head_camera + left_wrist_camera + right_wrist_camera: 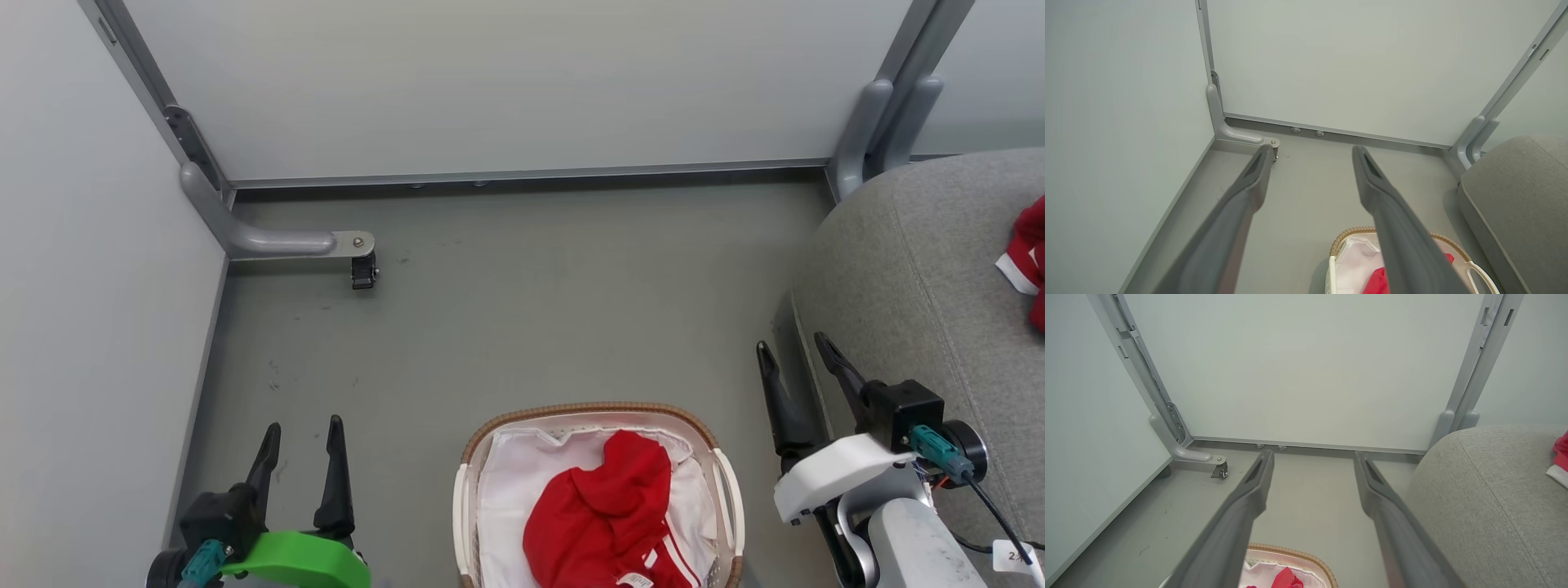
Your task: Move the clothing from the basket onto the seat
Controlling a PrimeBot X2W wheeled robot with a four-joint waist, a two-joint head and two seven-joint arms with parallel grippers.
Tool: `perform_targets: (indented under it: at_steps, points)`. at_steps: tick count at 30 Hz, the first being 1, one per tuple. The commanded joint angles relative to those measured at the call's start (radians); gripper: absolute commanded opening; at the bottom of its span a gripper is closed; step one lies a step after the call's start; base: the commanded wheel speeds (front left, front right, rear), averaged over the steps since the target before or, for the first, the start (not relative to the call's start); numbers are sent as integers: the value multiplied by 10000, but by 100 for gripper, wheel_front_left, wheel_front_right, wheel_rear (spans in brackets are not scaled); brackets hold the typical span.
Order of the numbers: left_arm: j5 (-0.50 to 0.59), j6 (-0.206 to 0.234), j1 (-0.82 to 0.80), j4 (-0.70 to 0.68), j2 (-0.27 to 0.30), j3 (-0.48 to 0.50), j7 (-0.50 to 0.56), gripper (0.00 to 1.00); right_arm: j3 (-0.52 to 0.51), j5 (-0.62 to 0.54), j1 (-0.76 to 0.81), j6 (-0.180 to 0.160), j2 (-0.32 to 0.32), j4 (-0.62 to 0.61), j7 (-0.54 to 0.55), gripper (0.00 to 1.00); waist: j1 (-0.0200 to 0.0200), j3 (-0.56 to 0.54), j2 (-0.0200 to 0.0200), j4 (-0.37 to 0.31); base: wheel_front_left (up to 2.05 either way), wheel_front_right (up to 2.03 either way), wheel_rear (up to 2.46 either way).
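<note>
Bright, even light; soft shadows; wrist views bend at edges.

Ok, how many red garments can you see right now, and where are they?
2. One red garment lies bunched in the basket; a second garment rests on the seat, cut off by the picture's right edge. More may hide under the basket's pile.

We hold our left gripper low on our left side. Its two dark fingers point up and are spread wide apart. A green cover sits on that wrist. Our right gripper reaches a bit further forward on our right, its fingers spread wide too. Behind it are our white wrist and pale forearm.
</note>
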Motion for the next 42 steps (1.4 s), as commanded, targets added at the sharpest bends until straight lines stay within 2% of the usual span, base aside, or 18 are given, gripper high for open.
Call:
perform_targets:
  at_steps: [1, 8, 16, 25, 33, 38, 42]
  points:
    - [48, -28, 21, 10, 6, -18, -2, 100, 3, 12, 96, -10, -39, -19, -3, 100, 1, 27, 78, -5, 0, 0, 0]
    - [177, -142, -324, 86, 6, -485, -2, 100, -275, -137, -212, -10, -39, -202, -3, 100, 1, 342, 78, -53, 0, 0, 0]
    - [860, -417, -1768, 863, 9, -2045, -2, 100, -1037, -494, -960, -10, -37, -687, -3, 100, 1, 1476, 78, -103, 0, 0, 0]
    - [1333, -582, -4573, 3012, 24, -4842, 0, 100, -1733, -747, -2423, -10, -35, -1591, -3, 100, 1, 3810, 78, -569, 0, 0, 0]
    - [740, -587, -6726, 4920, 35, -7786, 230, 100, -1997, -788, -3410, -10, -34, -2595, -3, 100, 1, 5816, 78, -1199, 0, 0, 0]
    - [593, -588, -7799, 5989, 35, -9103, 489, 100, -1775, -526, -3820, -10, -29, -2967, -3, 100, 1, 6845, 78, -1684, 0, 0, 0]
    - [516, -589, -8489, 6809, 33, -9672, 504, 100, -1506, -223, -4047, -10, -31, -3148, -2, 100, 1, 7508, 78, -2050, 0, 0, 0]
